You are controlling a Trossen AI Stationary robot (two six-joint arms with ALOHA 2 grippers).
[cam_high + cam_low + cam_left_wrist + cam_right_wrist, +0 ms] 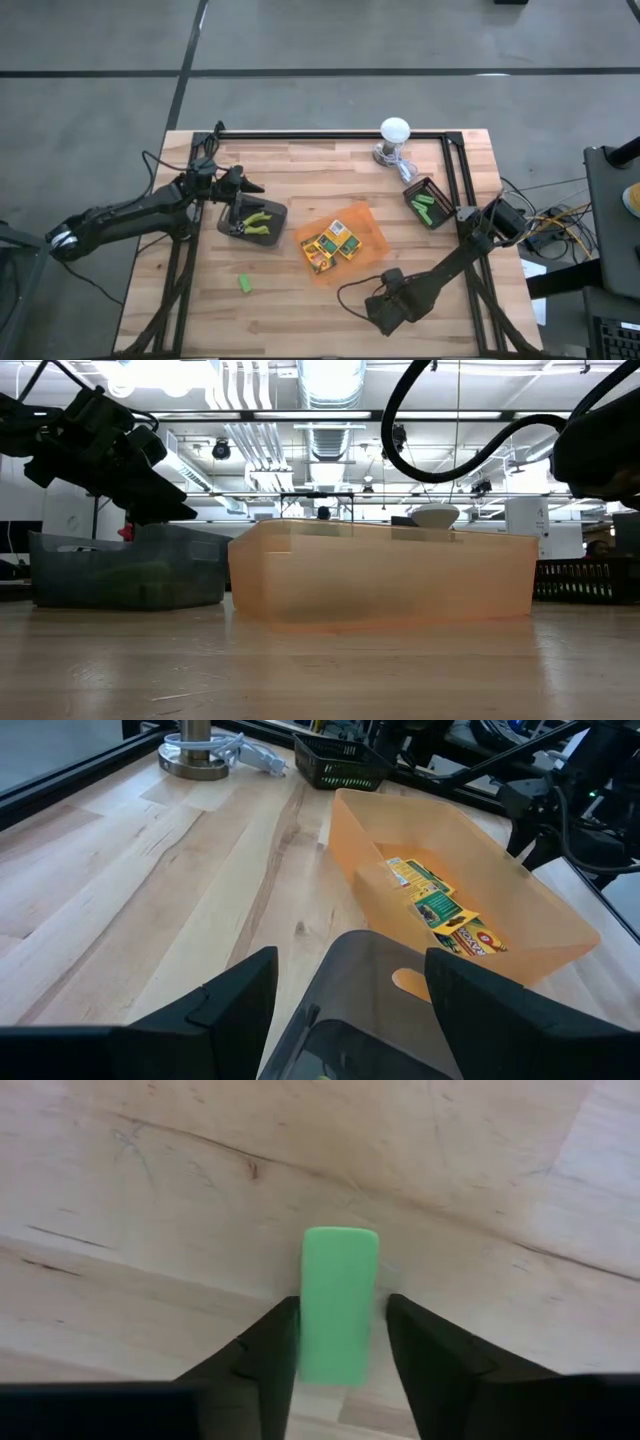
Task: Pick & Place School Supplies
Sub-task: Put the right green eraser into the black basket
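Currently the pick is under way. On the counter [300, 170], the right gripper [340, 1306] sits low near the front edge, straddling a green piece [340, 1285] that lies flat on the wood. Its fingers [262, 1342] stand just beside either long side and are not yet clenched on it. The next move likely calls for a firm squeeze, a straight lift, then a carry to the black basket [412, 187]. The left gripper [350, 960] hovers released over the grey bin [228, 222].

By count there is one orange tray [372, 222], one grey bin, one black basket and one lamp [394, 130]. The crayon boxes [332, 245] in the tray look like about four. One plier-like tool lies in the grey bin. The basket holds a few green stubs [425, 205], too small to number. One loose green stub [244, 284] lies apart on the wood.
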